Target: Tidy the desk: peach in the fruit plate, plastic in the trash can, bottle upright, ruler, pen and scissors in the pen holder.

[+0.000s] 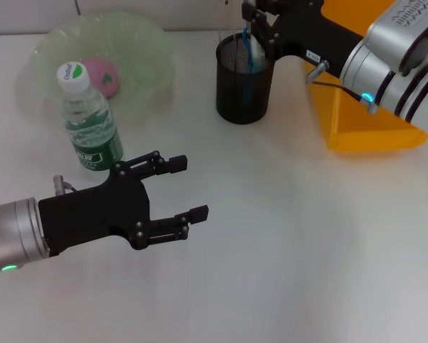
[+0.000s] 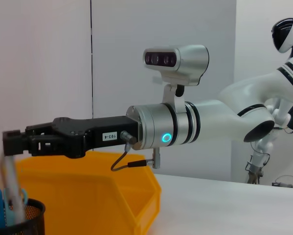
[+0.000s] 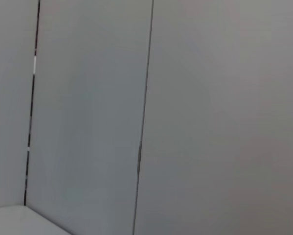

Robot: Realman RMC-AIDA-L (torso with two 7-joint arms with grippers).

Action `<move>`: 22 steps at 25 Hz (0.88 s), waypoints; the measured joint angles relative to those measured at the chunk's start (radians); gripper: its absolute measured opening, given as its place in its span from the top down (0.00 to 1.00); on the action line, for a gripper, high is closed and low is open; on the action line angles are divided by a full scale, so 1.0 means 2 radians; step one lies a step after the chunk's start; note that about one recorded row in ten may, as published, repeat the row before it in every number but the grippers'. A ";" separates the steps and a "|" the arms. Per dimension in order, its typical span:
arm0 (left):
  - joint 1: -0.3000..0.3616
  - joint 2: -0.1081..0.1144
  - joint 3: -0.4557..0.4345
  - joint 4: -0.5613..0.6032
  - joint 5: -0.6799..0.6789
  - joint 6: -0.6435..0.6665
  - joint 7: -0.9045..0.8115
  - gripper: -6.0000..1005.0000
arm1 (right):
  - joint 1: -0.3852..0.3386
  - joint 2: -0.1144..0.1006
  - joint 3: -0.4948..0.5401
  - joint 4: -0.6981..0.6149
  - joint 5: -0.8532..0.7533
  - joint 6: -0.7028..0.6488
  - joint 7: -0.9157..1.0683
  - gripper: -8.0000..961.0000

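Note:
The pink peach (image 1: 103, 76) lies in the pale green fruit plate (image 1: 138, 43) at the back left. Just in front of the plate the bottle (image 1: 89, 121) stands upright. My left gripper (image 1: 188, 188) hovers open and empty to the right of the bottle. My right gripper (image 1: 252, 23) (image 2: 11, 143) is above the black mesh pen holder (image 1: 242, 82) (image 2: 16, 220), shut on a slim grey ruler (image 2: 10, 188) that hangs down into it. Blue scissors (image 1: 254, 51) (image 2: 2, 200) stand in the holder. No pen or plastic shows.
The orange trash can (image 1: 371, 121) (image 2: 87, 191) sits to the right of the pen holder, under my right arm. White tabletop (image 1: 285, 250) spreads across the front and middle. The right wrist view holds only a grey wall.

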State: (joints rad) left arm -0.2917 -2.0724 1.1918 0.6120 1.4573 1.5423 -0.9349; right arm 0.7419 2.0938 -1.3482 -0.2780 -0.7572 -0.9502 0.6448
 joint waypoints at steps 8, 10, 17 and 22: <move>0.004 0.000 0.000 0.000 0.000 0.001 0.000 0.21 | -0.024 0.000 -0.001 -0.030 0.002 -0.023 0.029 0.61; 0.005 0.000 0.000 0.000 0.000 0.001 0.000 0.21 | -0.053 -0.001 -0.001 -0.065 0.001 -0.049 0.061 0.57; 0.006 0.002 0.000 0.002 0.000 0.003 -0.004 0.21 | -0.209 -0.007 0.016 -0.253 -0.095 -0.175 0.249 0.40; 0.004 0.001 0.000 0.002 0.000 0.004 -0.003 0.21 | -0.249 -0.008 0.109 -0.278 -0.230 -0.308 0.324 0.21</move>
State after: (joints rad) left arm -0.2846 -2.0701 1.1918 0.6169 1.4573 1.5497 -0.9401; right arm 0.2443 2.0785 -1.1300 -0.8350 -1.2182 -1.5670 1.2920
